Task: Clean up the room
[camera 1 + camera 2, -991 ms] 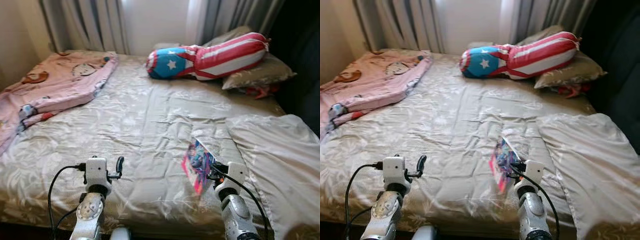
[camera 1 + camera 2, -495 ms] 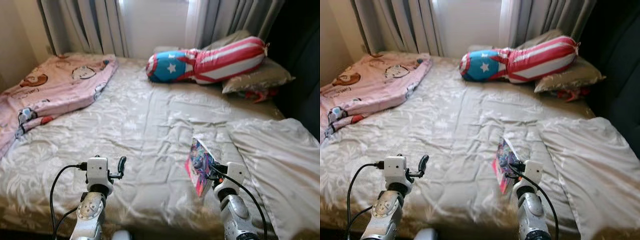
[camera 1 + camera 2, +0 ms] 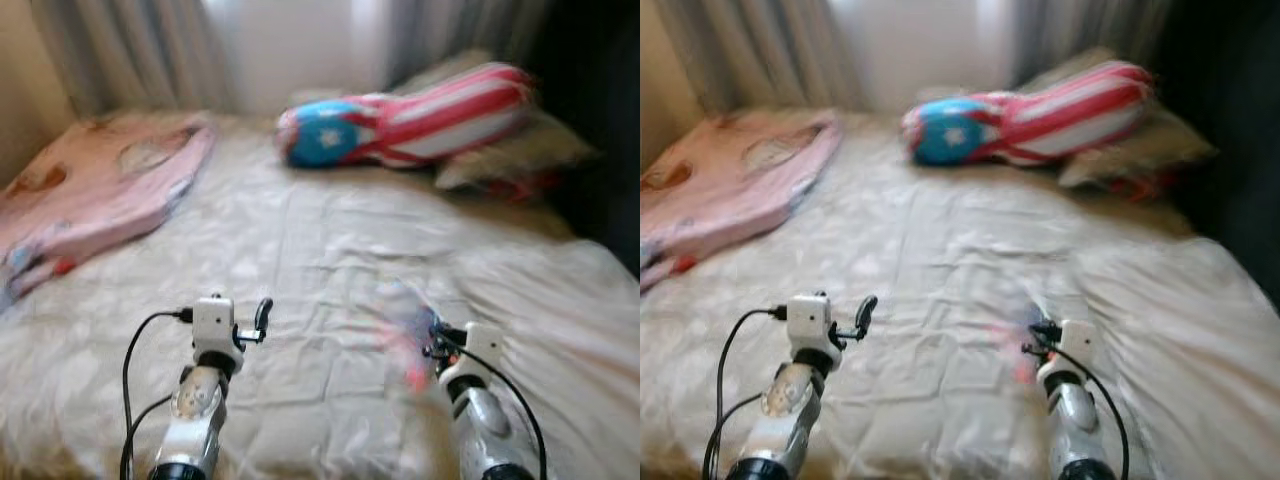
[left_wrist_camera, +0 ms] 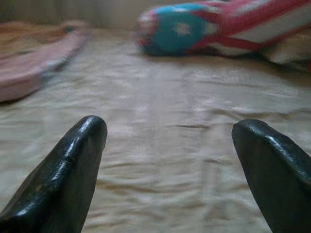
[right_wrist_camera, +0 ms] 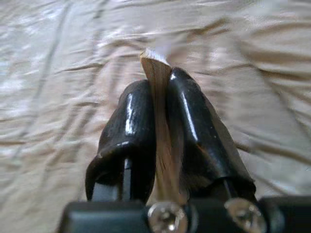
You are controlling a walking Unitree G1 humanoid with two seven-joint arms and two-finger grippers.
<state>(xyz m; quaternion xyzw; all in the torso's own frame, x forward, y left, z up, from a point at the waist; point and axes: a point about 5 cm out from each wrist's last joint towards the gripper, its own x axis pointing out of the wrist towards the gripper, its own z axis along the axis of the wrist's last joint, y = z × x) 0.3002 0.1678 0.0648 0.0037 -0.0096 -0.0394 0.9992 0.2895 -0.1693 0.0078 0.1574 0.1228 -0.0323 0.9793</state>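
While the head views are blurred, the layout of the room can be made out.

Bed: a wide bed (image 3: 300, 240) under a creased beige cover spans the scene from near to far.

Right gripper: the right gripper (image 5: 163, 121) is held well above the near right part of the bed, its two black fingers (image 5: 129, 121) pressed tight on a thin book.

Book: the book (image 3: 405, 335) stands on edge between those fingers, raised off the cover; its colourful face is smeared by blur, and the right wrist view shows only its thin tan edge.

Left gripper: the left gripper (image 4: 170, 145) is held over the near left part of the bed, fingers spread wide with nothing between them.

Bolster: a red-and-white striped bolster (image 3: 410, 125) with a blue end and a white star lies far right, at the head of the bed.

Pillow: a beige pillow (image 3: 510, 160) lies under and beside the bolster.

Blanket: a pink printed blanket (image 3: 90, 195) lies along the far left side.

Curtains: grey curtains (image 3: 130, 50) hang behind the bed.
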